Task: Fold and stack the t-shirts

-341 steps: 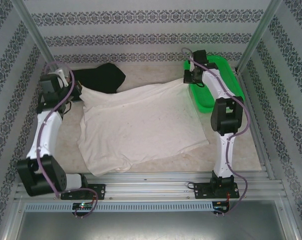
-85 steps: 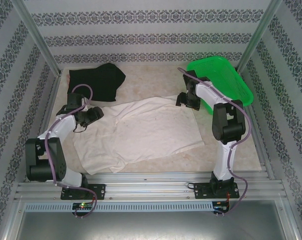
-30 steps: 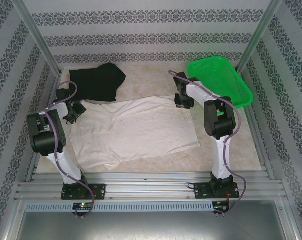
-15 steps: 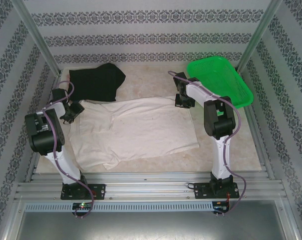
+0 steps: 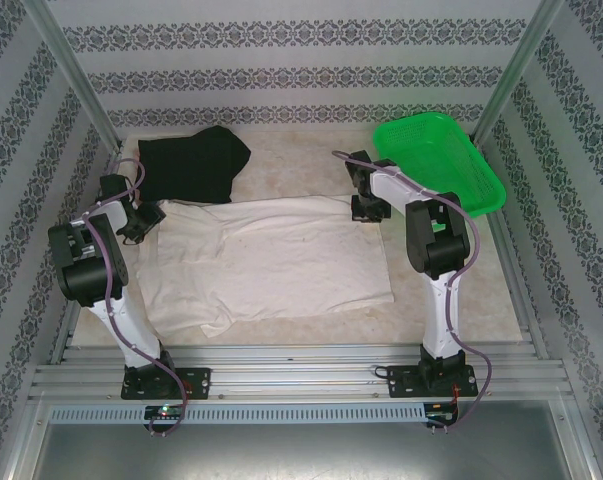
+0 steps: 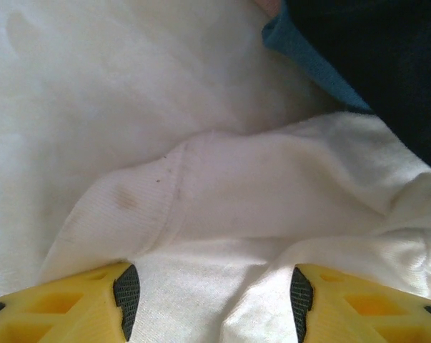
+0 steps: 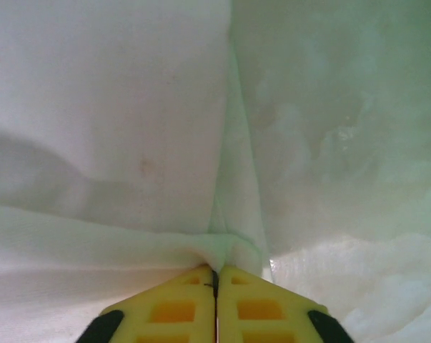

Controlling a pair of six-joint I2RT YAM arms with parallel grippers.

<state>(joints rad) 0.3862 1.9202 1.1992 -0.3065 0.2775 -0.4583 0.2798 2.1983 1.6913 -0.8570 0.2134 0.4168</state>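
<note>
Place: robot lab test cell
Walls: patterned panels (image 5: 281, 82) around table (image 5: 301, 160)
Frame: aluminium rails (image 5: 301, 372), corner posts (image 5: 71, 75)
Rig: two arms (image 5: 436, 240) bolted to front rail

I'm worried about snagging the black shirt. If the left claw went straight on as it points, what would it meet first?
The cream-white t-shirt: its cloth lies directly ahead of the open left claw. The black t-shirt sits off to the side, probably missed.

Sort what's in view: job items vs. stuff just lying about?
Job: white t-shirt, spread mid-table; black t-shirt, bunched at the far left.
Lying about: green basket, far right.
</note>
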